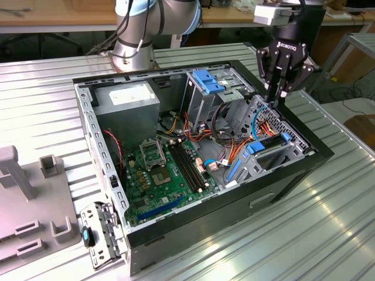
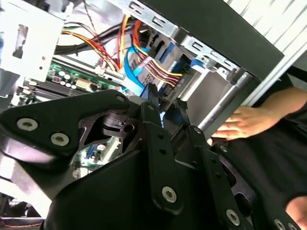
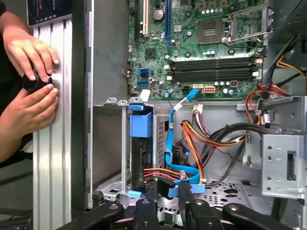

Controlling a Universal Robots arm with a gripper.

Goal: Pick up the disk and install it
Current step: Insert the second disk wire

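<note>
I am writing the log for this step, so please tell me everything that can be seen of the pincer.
The pincer is black, apparently metal, with jointed fingers fastened by silver screws. It points down into the open computer case, above the drive cage at the exterior view's right. In both wrist views its fingers stand apart with nothing between them, and it appears to touch nothing. A blue cable lies beneath it.
</note>
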